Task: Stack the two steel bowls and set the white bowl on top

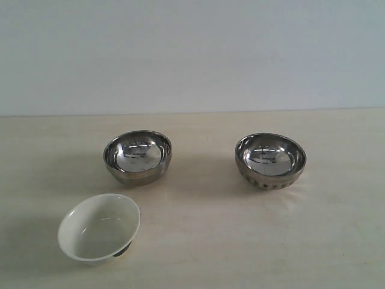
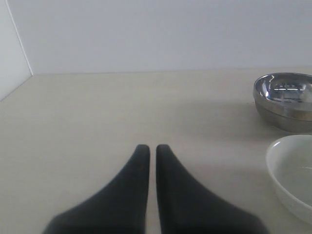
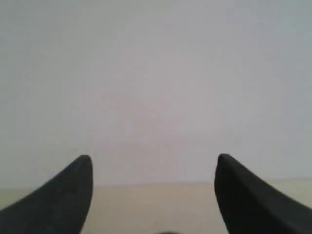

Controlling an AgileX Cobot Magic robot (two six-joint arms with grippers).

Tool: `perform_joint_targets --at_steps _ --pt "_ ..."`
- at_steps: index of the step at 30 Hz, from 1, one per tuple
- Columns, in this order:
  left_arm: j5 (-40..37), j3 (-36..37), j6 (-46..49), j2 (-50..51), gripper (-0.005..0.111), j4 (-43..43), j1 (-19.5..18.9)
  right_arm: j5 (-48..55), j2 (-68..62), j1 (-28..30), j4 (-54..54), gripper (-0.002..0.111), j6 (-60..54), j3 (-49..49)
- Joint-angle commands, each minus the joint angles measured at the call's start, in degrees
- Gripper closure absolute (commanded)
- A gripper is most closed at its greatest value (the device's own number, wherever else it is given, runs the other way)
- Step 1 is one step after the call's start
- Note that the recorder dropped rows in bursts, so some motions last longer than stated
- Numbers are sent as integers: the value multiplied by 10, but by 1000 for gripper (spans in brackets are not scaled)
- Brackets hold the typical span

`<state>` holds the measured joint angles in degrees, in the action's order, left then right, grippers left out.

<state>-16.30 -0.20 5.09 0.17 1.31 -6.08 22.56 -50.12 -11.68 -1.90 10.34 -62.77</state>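
White bowl (image 2: pixel 291 176) lies near the closed left pincer (image 2: pixel 152 147), apart; right pincer (image 3: pixel 153 163) spread wide, seemingly facing wall (image 3: pixel 156 73).

The table (image 1: pixel 252 241) was viewed obliquely from above, at some distance, toward the wall (image 1: pixel 192 54). The left wrist view was taken low over the table, along the left gripper (image 2: pixel 152 147); the smooth bowl (image 2: pixel 285 100) and white bowl (image 2: pixel 292 175), ahead of it and to one side, were shared with the exterior view. The right wrist view was aimed level past the right gripper (image 3: pixel 154 157) at the wall.
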Motion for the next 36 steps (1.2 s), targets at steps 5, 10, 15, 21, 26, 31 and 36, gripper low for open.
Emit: perform_joint_targets --at_steps 5,10,15,21,26,31,36 --pt "4 2 -6 -2 103 2 0 51 -178 -67 -131 45 -110 -20" --pt "4 2 -6 -2 103 2 0 -2 -272 -127 -132 45 -113 -20" --pt "4 2 -6 -2 103 2 0 -72 -363 -187 -144 45 -113 -22" --pt "4 2 -6 -2 103 2 0 -84 -470 -217 -145 45 -103 -63" --pt "4 2 -6 -2 103 2 0 -102 -594 -250 -168 45 -97 -136" --pt "4 2 -6 -2 103 2 0 -113 -695 -263 -174 45 -87 -208" --pt "4 2 -6 -2 103 2 0 -121 -752 -263 -175 45 -68 -249"
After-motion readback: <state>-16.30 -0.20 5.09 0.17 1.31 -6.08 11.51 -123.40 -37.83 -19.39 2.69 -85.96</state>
